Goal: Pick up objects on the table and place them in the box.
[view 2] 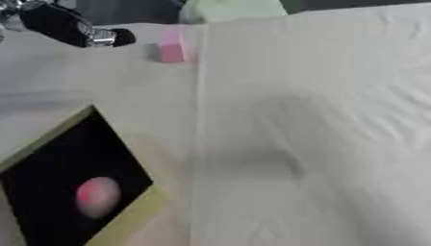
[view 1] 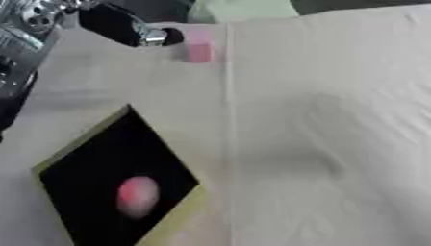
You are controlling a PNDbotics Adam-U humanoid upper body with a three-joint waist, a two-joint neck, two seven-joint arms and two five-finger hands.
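Pink block (view 1: 198,48), standing upright at the table's (view 1: 336,120) far edge just beside the left hand (view 1: 126,26), whose finger state cannot be told, could be toppled or pushed off if nudged sideways.

We note the box (view 1: 63,158) near left on the table (view 1: 336,120); a ball (view 1: 137,194) inside it; a block (view 1: 198,48) far behind, just right of the left hand (view 1: 126,26).

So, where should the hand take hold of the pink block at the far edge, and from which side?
Judging by its pose, grip the pink block across its two upright side faces, coming from above. It stands upright on the table, clear all round. The left hand is nearest, just to its left.
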